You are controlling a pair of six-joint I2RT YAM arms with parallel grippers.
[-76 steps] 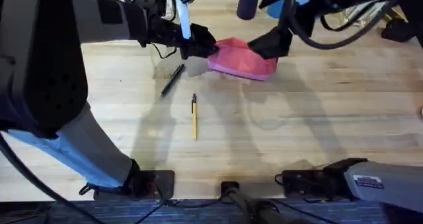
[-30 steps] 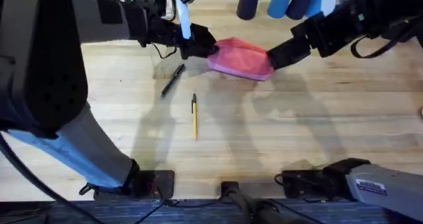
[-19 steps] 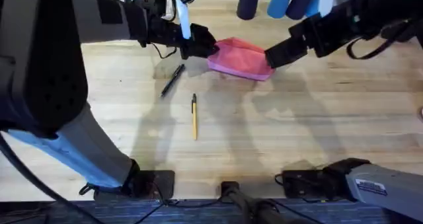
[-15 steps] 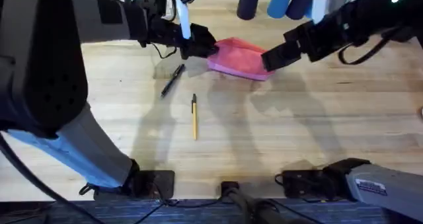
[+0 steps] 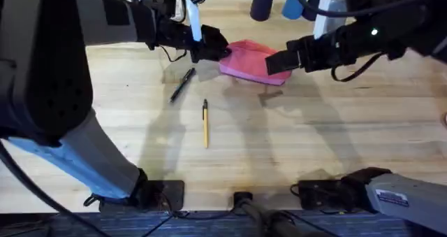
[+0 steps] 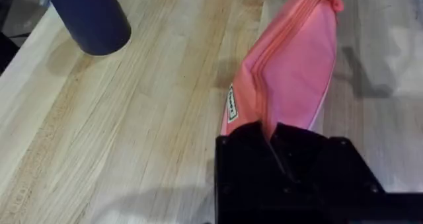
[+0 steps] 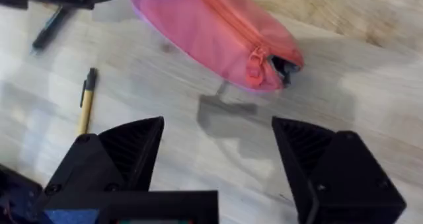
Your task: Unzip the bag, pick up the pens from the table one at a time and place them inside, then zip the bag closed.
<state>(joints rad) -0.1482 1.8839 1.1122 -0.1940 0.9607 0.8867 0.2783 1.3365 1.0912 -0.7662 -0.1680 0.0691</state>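
Note:
The pink bag (image 5: pixel 251 62) lies on the table (image 5: pixel 314 139) at the back middle, its zipper (image 6: pixel 291 26) partly open at the right end. My left gripper (image 5: pixel 211 51) is shut on the bag's left end, and the left wrist view shows its gripper (image 6: pixel 271 133) pinching the fabric. Just above the bag's right end, my right gripper (image 5: pixel 277 61) hovers open. The right wrist view shows its gripper (image 7: pixel 218 128) wide apart with the zipper pull (image 7: pixel 254 61) beyond the fingers. On the wood in front of the bag lie the black pen (image 5: pixel 182 84) and the yellow pen (image 5: pixel 205 123).
A dark blue cylinder (image 5: pixel 262 3) and a lighter blue one (image 5: pixel 293 3) stand at the table's back edge behind the bag. Open wood stretches across the middle and right of the table. Arm bases and cables line the front edge.
The right arm drew back to the right, then moved left again, and its gripper now hangs over the bag's right end. The left gripper, bag and both pens stay put.

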